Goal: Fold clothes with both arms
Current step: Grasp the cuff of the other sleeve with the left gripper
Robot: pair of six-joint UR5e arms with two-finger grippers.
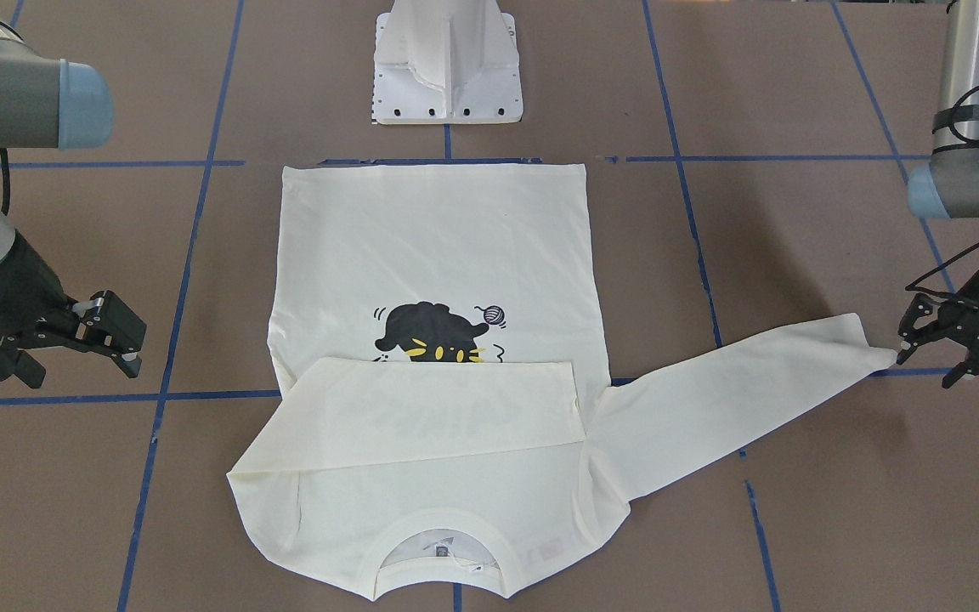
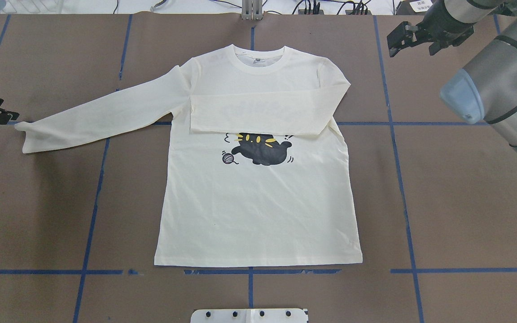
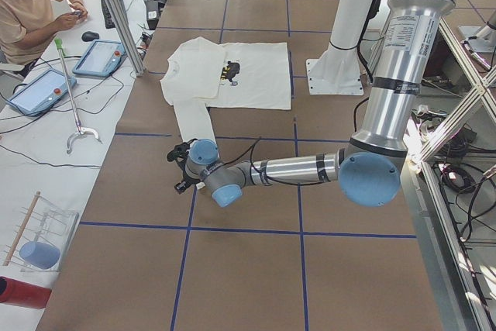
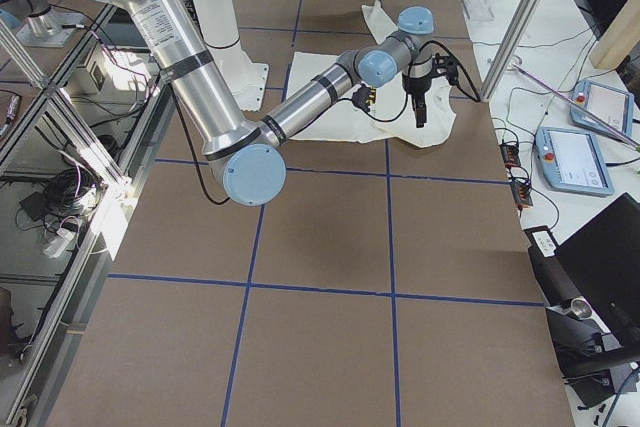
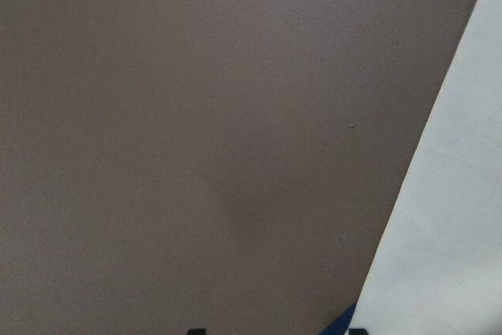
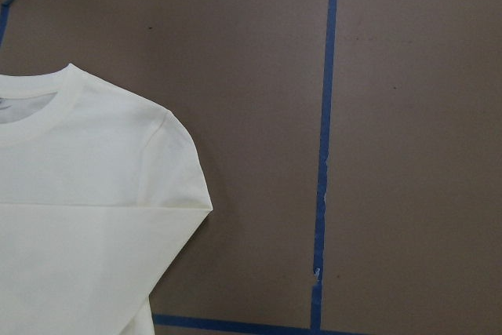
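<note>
K: Collar (image 1: 438,517) of the T-shirt (image 2: 258,202) lay nearest the front camera. Garment flat on the table (image 2: 465,202), print side up, hem toward the robot's side.

M: Sleeves?

K: Folded sleeve (image 1: 421,408) lay across the chest, its edge crossing the cat print (image 1: 430,331). Outstretched sleeve (image 1: 736,399) ran toward the robot's left.

M: Left gripper (image 1: 927,361)?

K: Jaws partly open, nothing between them. Cuff (image 1: 876,344) lay just beside one fingertip; whether they touched could not be told.

M: Right gripper (image 2: 409,39)?

K: Jaws looked apart, empty. It was out past the shoulder on the folded side, near the collar end, well apart from the cloth.
</note>
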